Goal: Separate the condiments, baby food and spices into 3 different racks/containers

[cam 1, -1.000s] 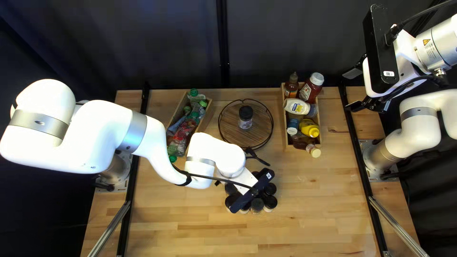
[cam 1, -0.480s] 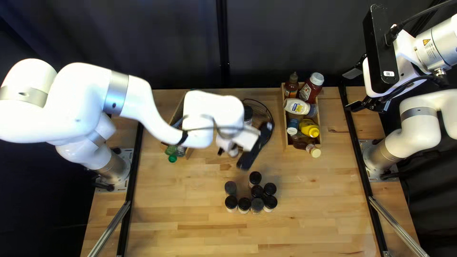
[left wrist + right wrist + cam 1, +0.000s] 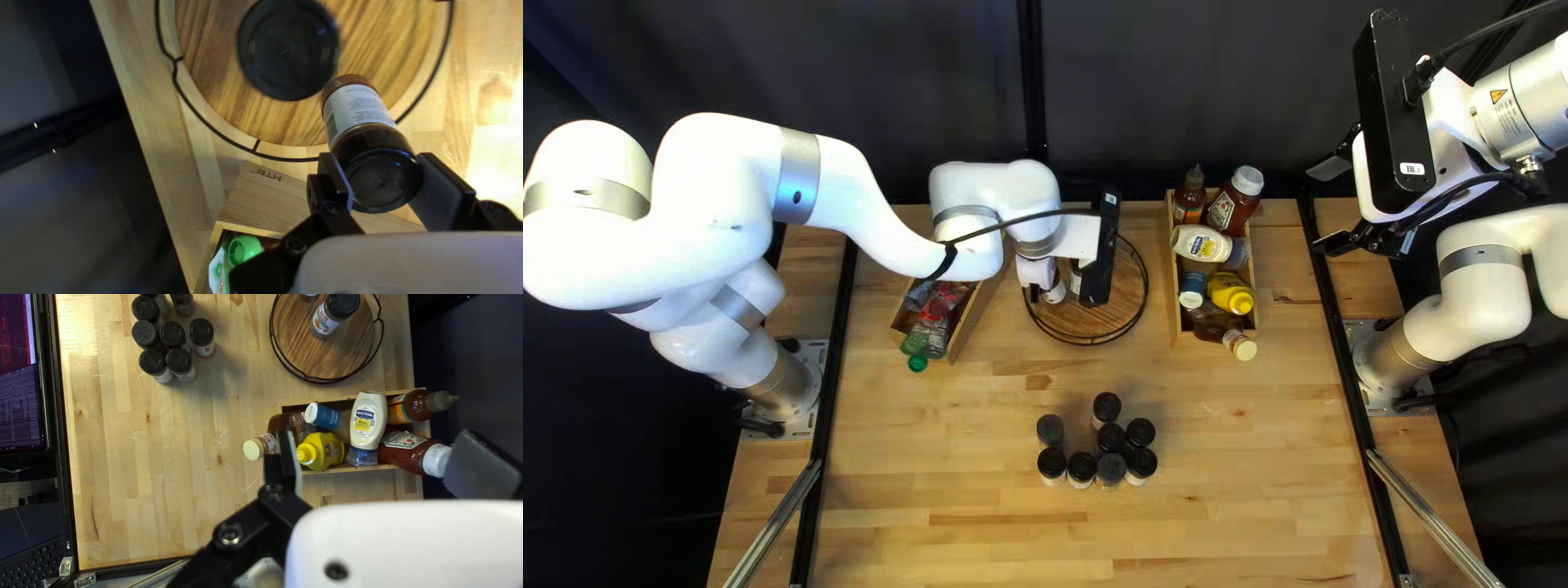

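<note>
One jar (image 3: 289, 49) occupies round tray (image 3: 218, 71) | left claw (image 3: 1052, 289) pinching spice bottle (image 3: 371, 142) | right claw (image 3: 1323, 207) spread

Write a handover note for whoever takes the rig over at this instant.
Left gripper: shut on a spice jar, at the round tray's edge.
Right gripper: open, nothing between its fingers.
Done: condiment bottles in one wooden box, green-capped pouches in the other; one dark-lidded jar stands on the tray.
Left: set down the held jar, then bring over the eight dark-lidded jars grouped on the table.
</note>
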`<state>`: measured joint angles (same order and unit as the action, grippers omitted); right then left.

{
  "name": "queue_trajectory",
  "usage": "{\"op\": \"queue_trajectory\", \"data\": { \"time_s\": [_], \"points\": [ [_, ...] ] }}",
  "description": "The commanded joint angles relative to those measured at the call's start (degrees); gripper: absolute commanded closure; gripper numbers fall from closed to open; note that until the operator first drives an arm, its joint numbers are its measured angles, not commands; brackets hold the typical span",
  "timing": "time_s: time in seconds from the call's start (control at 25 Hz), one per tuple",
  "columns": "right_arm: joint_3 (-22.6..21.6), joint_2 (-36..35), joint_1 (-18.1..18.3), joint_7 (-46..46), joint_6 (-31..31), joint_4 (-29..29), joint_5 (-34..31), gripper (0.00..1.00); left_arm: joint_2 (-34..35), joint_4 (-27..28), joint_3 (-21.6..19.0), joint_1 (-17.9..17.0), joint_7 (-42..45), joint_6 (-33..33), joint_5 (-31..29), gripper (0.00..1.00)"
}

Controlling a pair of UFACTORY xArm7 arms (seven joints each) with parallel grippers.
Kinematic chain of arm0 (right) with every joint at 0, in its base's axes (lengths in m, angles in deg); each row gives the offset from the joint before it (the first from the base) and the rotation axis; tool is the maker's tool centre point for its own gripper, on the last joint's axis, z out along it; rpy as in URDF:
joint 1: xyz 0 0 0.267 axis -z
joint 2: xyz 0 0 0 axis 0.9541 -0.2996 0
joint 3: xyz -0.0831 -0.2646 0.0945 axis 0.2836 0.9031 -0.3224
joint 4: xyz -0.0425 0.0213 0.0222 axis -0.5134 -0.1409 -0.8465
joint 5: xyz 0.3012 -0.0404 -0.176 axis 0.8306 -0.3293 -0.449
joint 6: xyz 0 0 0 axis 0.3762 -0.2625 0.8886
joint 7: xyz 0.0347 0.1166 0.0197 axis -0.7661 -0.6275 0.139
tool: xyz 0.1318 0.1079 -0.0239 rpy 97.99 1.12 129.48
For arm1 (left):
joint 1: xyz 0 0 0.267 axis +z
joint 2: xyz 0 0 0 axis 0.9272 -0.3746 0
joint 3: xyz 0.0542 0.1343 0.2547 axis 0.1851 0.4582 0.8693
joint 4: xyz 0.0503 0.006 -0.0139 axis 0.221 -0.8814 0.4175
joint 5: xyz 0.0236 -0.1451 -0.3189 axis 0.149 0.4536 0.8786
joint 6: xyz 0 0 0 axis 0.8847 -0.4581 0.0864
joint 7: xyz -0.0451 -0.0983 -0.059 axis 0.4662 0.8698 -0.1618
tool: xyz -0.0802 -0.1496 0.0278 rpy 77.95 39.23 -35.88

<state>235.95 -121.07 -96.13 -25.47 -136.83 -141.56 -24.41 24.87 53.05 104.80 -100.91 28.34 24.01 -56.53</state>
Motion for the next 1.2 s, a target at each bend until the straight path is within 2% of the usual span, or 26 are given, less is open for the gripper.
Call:
{"op": "queue_trajectory", "data": {
  "time_s": [0.04,0.44,0.52,0.56,0.6,0.68,0.96,1.2],
  "points": [
    [0.0,0.0,0.0,0.0,0.0,0.0,0.0,0.0,-2.0,0.4,0.0,1.0,-1.2,-0.1,2.5,1.0],
    [0.0,0.0,0.0,0.0,0.0,0.0,0.0,0.0,-7.7,3.9,-1.3,2.9,-3.7,-1.9,7.9,1.0],
    [0.0,0.0,0.0,0.0,0.0,0.0,0.0,0.0,-8.1,4.4,-1.5,3.0,-3.7,-2.3,8.3,0.96],
    [0.0,0.0,0.0,0.0,0.0,0.0,0.0,0.0,-8.2,4.5,-1.5,3.0,-3.6,-2.5,8.4,0.7],
    [0.0,0.0,0.0,0.0,0.0,0.0,0.0,0.0,-8.3,4.6,-1.5,3.0,-3.5,-2.6,8.4,0.35],
    [0.0,0.0,0.0,0.0,0.0,0.0,0.0,0.0,-8.1,4.8,-1.4,2.5,-2.6,-2.9,7.9,0.0],
    [0.0,0.0,0.0,0.0,0.0,0.0,0.0,0.0,-1.7,3.5,-1.5,-2.1,6.4,-4.8,0.4,0.0],
    [0.0,0.0,0.0,0.0,0.0,0.0,0.0,0.0,5.4,1.0,-6.9,-8.1,11.4,-7.4,-4.8,0.0]
  ]
}}
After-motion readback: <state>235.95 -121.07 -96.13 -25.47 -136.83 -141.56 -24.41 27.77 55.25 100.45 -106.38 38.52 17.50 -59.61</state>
